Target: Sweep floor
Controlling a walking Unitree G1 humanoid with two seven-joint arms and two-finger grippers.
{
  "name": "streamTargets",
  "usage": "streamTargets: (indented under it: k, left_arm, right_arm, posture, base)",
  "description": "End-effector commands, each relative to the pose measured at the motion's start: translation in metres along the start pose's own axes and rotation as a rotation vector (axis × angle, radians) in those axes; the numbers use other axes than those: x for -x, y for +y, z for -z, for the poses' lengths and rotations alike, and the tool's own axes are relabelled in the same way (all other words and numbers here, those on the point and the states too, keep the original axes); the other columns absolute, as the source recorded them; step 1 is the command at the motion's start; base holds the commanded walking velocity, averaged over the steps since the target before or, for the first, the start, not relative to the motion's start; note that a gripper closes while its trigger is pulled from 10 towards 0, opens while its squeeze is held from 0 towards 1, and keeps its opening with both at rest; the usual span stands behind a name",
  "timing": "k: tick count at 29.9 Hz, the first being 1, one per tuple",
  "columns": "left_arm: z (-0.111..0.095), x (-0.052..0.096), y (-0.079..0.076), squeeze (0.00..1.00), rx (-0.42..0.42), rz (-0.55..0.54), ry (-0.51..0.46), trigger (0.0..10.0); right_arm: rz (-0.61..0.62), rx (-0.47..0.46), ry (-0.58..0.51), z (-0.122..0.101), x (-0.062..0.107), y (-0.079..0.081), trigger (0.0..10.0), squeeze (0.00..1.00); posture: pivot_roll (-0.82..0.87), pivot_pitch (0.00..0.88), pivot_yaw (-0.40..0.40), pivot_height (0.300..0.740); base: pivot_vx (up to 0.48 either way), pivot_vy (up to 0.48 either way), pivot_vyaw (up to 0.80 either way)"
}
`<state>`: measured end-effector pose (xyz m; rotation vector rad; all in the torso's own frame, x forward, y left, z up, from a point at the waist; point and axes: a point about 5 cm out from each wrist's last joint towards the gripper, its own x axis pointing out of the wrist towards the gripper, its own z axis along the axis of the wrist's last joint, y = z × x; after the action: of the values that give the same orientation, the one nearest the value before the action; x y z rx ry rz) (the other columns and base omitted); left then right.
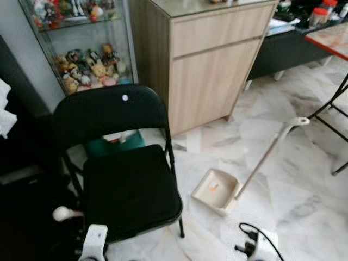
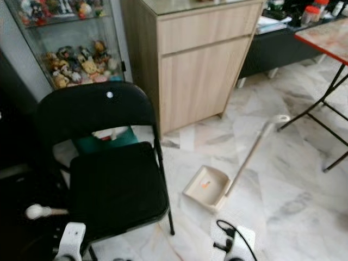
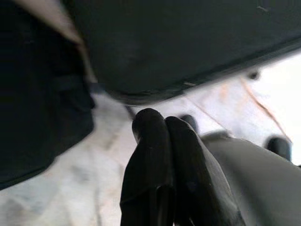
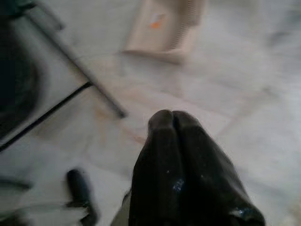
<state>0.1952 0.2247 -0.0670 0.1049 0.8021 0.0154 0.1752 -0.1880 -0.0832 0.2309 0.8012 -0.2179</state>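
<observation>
A cream dustpan [image 1: 216, 190] lies on the marble floor, its long pale handle [image 1: 269, 155] slanting back to the right. Something small and orange lies in the pan. In the right wrist view the dustpan [image 4: 164, 28] lies ahead of my right gripper [image 4: 173, 117], whose black fingers are pressed together, empty, above the floor. My left gripper [image 3: 162, 123] is shut too, low beside the black chair seat [image 3: 178, 42]. A white rounded handle end [image 1: 61, 213] pokes out left of the chair; what it belongs to is hidden.
A black folding chair [image 1: 128, 179] stands in front of me to the left. Behind it are a glass cabinet of figurines [image 1: 87, 62] and a wooden cabinet [image 1: 212, 65]. A folding table's black legs [image 1: 331, 114] stand at the right. Open floor lies right of the dustpan.
</observation>
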Motion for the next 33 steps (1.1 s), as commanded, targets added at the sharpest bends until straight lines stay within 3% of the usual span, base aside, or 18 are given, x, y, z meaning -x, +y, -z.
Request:
streamTargets:
  k: [1, 9, 17, 33]
  left_arm:
    - [0.0133, 0.0031, -0.0048, 0.00, 0.011, 0.009, 0.044, 10.0]
    - [0.0131, 0.0032, -0.0053, 0.00, 0.003, 0.014, 0.039, 10.0]
    - [0.0133, 0.0032, -0.0060, 0.00, 0.004, 0.018, 0.039, 10.0]
    - [0.0113, 0.0024, -0.0066, 0.00, -0.017, 0.026, 0.037, 10.0]
  right_arm:
    - [0.033, -0.026, 0.018, 0.0034, 0.0016, -0.0088, 10.0, 0.00]
    - [0.024, 0.035, 0.013, 0.0013, 0.0011, -0.0088, 10.0, 0.00]
    - [0.017, -0.010, 0.008, 0.0007, 0.0008, -0.0072, 10.0, 0.00]
    - [0.028, -0.029, 0.011, 0.0012, 0.0011, -0.0099, 10.0, 0.00]
  posture:
    - [0.00, 0.114, -0.023, 0.740]
    - [0.00, 0.107, -0.024, 0.740]
    - [-0.01, 0.108, -0.026, 0.740]
    - [-0.01, 0.113, -0.027, 0.740]
  base:
    - [0.000, 0.390, 0.00]
    - [0.000, 0.090, 0.10]
    - [0.000, 0.000, 0.76]
    - [0.000, 0.000, 0.00]
